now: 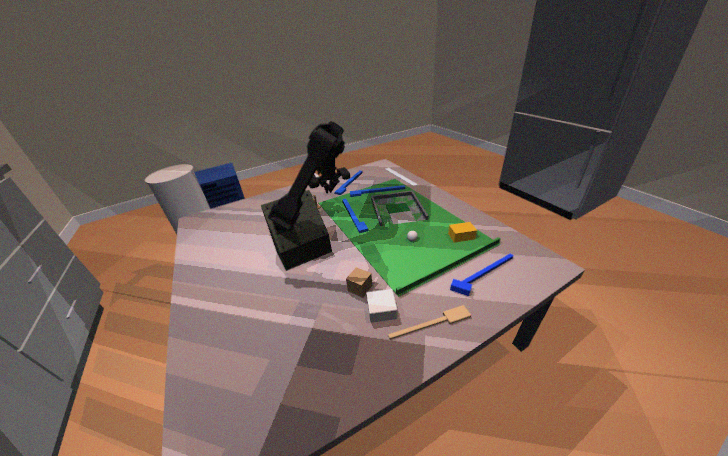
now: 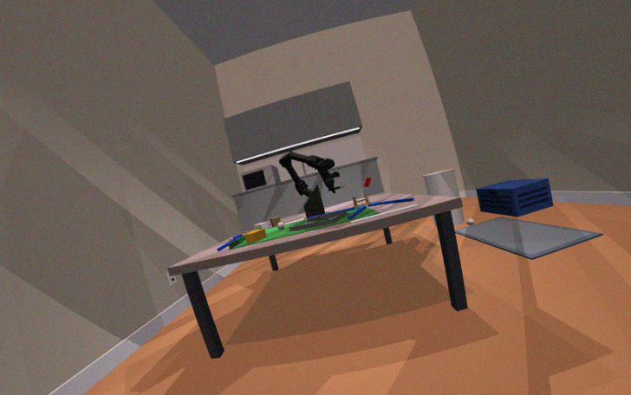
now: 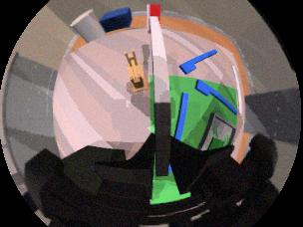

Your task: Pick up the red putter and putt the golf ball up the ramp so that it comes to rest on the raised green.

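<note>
— While my gripper (image 2: 333, 185) clenched the red putter (image 3: 157, 69) by its pale shaft, where did things lie, left to right?

— Golf ball (image 2: 280, 224) at left on the green mat (image 2: 279, 230), ramp (image 2: 321, 218) mid-table, putter head (image 2: 367, 181) aloft at right.

— Risks?

— I judged that the long shaft could pivot in my thin hold and clip a blue stick (image 2: 390, 201), spoiling the putt.
</note>
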Available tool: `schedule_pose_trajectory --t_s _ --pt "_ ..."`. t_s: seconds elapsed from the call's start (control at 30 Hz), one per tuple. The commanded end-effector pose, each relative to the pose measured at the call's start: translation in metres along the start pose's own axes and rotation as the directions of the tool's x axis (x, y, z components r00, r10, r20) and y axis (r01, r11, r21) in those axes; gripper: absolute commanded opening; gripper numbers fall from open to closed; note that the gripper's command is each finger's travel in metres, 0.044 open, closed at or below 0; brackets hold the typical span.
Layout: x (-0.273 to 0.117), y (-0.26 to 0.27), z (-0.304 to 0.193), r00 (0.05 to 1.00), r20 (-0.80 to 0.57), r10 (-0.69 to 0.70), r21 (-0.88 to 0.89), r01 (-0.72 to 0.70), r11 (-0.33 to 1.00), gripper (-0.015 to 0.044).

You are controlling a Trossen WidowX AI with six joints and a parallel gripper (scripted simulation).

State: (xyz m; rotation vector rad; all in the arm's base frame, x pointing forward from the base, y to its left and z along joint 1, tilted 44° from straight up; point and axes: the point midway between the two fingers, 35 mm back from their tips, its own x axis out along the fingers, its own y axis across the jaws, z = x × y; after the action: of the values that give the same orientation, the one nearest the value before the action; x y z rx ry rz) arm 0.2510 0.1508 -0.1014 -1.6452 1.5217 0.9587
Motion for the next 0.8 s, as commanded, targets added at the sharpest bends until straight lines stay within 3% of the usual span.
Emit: schedule_pose_trajectory --t_s 0.0,0.37,0.77 --pt "-0.014 -0.011 -0.026 1.0 -0.004 -0.02 0.161 0.02 0.987 0.0" --pt "-0.038 -0.028 -0.092 0.998 -0.035 -0.052 0.517 0.062 0.854 0.0" --pt "-0.061 -0.029 -0.167 0.994 -0.088 -0.071 0.823 0.113 0.557 0.0"
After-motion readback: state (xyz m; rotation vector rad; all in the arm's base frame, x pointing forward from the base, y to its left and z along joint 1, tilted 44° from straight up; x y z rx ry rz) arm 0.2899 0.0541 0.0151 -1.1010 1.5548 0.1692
